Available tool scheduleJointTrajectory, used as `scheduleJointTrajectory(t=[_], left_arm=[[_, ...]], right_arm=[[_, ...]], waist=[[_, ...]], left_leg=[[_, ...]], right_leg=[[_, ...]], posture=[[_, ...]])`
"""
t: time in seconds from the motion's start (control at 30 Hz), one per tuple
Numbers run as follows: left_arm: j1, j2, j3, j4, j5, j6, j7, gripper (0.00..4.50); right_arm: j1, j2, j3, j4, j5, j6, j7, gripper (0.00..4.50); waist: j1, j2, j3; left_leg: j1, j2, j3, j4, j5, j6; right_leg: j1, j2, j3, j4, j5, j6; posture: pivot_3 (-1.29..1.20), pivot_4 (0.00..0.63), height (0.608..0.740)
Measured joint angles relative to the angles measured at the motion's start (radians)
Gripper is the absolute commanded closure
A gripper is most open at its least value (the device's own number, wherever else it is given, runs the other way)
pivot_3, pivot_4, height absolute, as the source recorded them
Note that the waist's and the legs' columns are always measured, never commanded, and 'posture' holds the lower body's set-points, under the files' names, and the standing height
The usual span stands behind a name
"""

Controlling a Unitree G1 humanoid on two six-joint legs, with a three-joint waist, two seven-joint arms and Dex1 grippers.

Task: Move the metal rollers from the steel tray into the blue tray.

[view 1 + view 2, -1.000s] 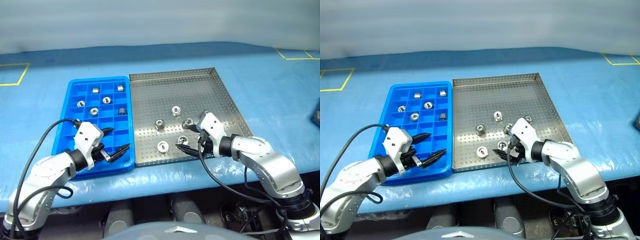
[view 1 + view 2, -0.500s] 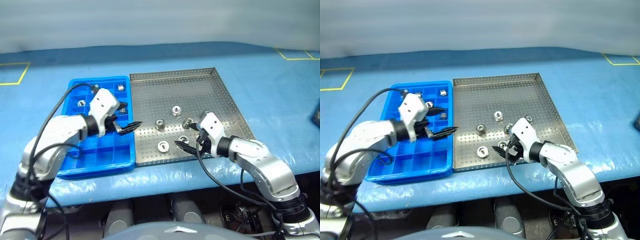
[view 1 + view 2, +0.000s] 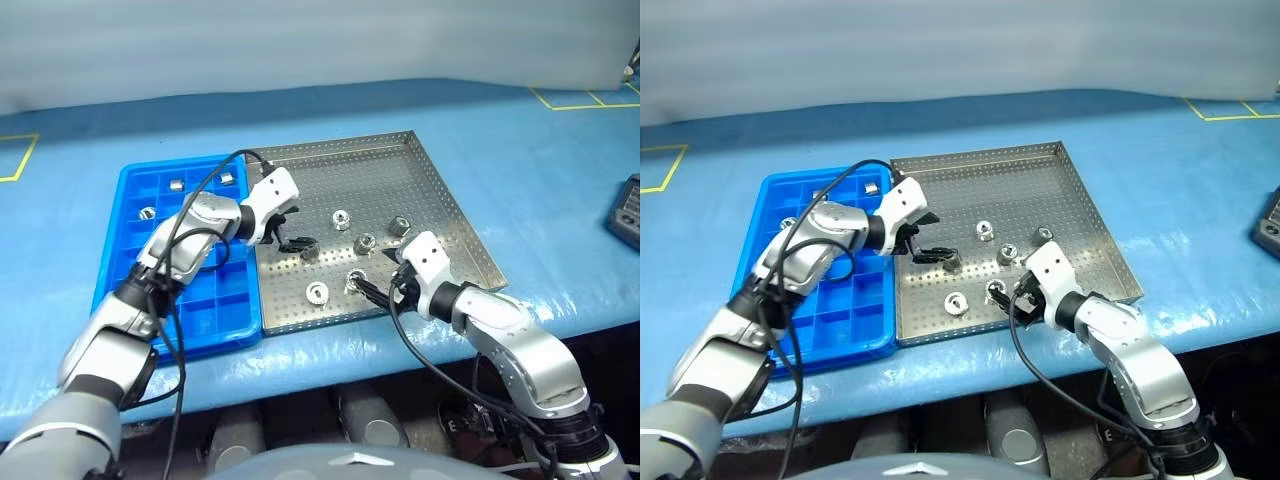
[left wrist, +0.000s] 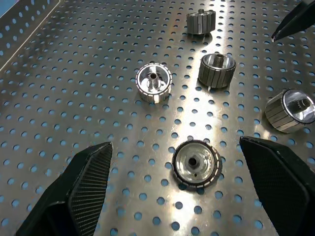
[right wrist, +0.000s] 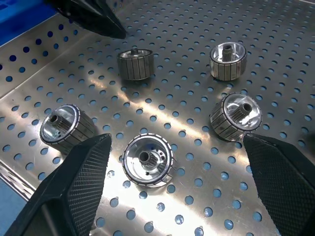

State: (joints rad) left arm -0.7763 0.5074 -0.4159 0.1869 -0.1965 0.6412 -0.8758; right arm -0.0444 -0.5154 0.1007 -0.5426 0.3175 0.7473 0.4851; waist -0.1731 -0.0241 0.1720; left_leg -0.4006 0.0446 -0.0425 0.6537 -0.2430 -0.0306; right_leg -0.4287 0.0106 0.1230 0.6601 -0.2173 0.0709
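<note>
The left claw (image 3: 298,243) hangs wide and empty over the steel tray (image 3: 440,215), its fingers straddling one roller (image 4: 197,162) lying flat on the perforated floor. The right claw (image 3: 374,290) is equally wide and empty, poised near another roller (image 5: 147,161) close to the tray's near rim. Six metal rollers (image 3: 340,218) are loose in the steel tray; a few already sit in compartments of the blue tray (image 3: 120,195) beside it on the blue tabletop (image 3: 520,150). The step in hand looks like the reach before a pick: next, each claw needs to lower and close on its roller.
</note>
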Motion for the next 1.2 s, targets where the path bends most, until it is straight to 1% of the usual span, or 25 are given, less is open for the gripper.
scheduleJointTrajectory(t=[0.27, 0.4, 0.5, 0.7, 0.73, 0.83, 0.9, 1.03, 1.13, 1.2], left_arm=[[-0.030, -0.035, -0.057, 0.184, 0.092, -0.040, -0.088, 0.00], [-0.029, -0.034, -0.075, 0.206, 0.138, -0.048, -0.114, 0.00], [-0.028, -0.035, -0.076, 0.206, 0.158, -0.062, -0.122, 0.58], [-0.005, -0.042, -0.055, 0.190, 0.177, -0.063, -0.122, 2.57], [0.003, -0.042, -0.046, 0.183, 0.177, -0.062, -0.122, 2.69], [0.032, -0.038, -0.023, 0.149, 0.175, -0.057, -0.120, 2.69], [0.064, -0.031, 0.010, 0.112, 0.166, -0.051, -0.108, 2.69], [0.154, -0.020, 0.158, -0.028, 0.108, -0.007, -0.027, 2.69], [0.228, -0.026, 0.293, -0.168, 0.078, 0.016, 0.083, 2.69], [0.328, -0.036, 0.402, -0.316, 0.076, 0.033, 0.195, 2.69]], right_arm=[[0.028, 0.014, -0.002, -0.018, -0.001, 0.000, -0.029, 0.01], [0.030, 0.021, -0.002, -0.018, -0.001, 0.000, -0.035, 0.01], [0.028, 0.033, -0.002, -0.018, -0.001, 0.000, -0.039, 0.00], [0.022, 0.036, -0.001, -0.018, -0.002, -0.004, -0.043, 0.00], [0.020, 0.036, -0.001, -0.017, -0.002, -0.004, -0.043, 0.00], [0.014, 0.036, 0.002, -0.015, -0.002, -0.005, -0.041, 0.00], [0.001, 0.036, 0.006, -0.013, -0.004, -0.005, -0.041, 0.00], [-0.036, 0.041, 0.017, -0.002, -0.011, -0.006, -0.033, 0.00], [-0.061, 0.056, 0.047, 0.009, -0.016, -0.007, -0.025, 0.00], [-0.093, 0.076, 0.087, 0.020, -0.018, -0.007, -0.017, 0.00]], waist=[[-0.047, 0.000, 0.000], [-0.060, 0.000, 0.000], [-0.061, 0.000, 0.000], [-0.060, 0.001, 0.000], [-0.060, 0.001, 0.000], [-0.060, 0.001, 0.000], [-0.061, 0.001, 0.000], [-0.057, 0.001, 0.000], [-0.052, 0.001, 0.000], [-0.054, 0.001, 0.000]], left_leg=[[0.000, 0.000, -0.001, -0.001, 0.000, 0.000], [0.000, 0.000, -0.001, -0.001, 0.000, 0.000], [0.000, 0.000, -0.001, -0.001, 0.000, 0.000], [0.000, 0.000, -0.001, -0.001, 0.000, 0.000], [0.000, 0.000, -0.001, -0.001, 0.000, 0.000], [0.000, 0.000, -0.001, -0.001, 0.000, 0.000], [0.000, 0.000, -0.001, -0.001, 0.000, 0.000], [0.000, 0.000, -0.002, -0.001, 0.000, 0.000], [0.000, 0.000, -0.002, -0.001, 0.000, 0.000], [0.000, 0.000, -0.002, -0.001, 0.000, 0.000]], right_leg=[[0.000, 0.000, 0.000, 0.001, 0.000, 0.001], [0.000, 0.000, 0.000, 0.000, 0.000, 0.002], [0.000, 0.000, 0.000, 0.001, 0.000, 0.002], [0.000, 0.000, 0.000, 0.001, 0.000, 0.002], [0.000, 0.000, 0.000, 0.001, 0.000, 0.002], [0.000, 0.000, 0.000, 0.001, 0.000, 0.002], [0.000, 0.000, 0.000, 0.002, 0.000, 0.002], [0.000, 0.000, 0.000, 0.003, 0.000, 0.002], [0.000, 0.000, 0.000, 0.003, 0.000, 0.002], [0.000, 0.000, 0.000, 0.002, 0.000, 0.002]], posture=[[-0.26, 0.150, 0.740], [-0.25, 0.150, 0.740], [-0.25, 0.150, 0.740], [-0.23, 0.150, 0.740], [-0.22, 0.150, 0.740], [-0.22, 0.150, 0.740], [-0.21, 0.150, 0.740], [-0.19, 0.150, 0.740], [-0.15, 0.150, 0.740], [-0.13, 0.150, 0.740]])
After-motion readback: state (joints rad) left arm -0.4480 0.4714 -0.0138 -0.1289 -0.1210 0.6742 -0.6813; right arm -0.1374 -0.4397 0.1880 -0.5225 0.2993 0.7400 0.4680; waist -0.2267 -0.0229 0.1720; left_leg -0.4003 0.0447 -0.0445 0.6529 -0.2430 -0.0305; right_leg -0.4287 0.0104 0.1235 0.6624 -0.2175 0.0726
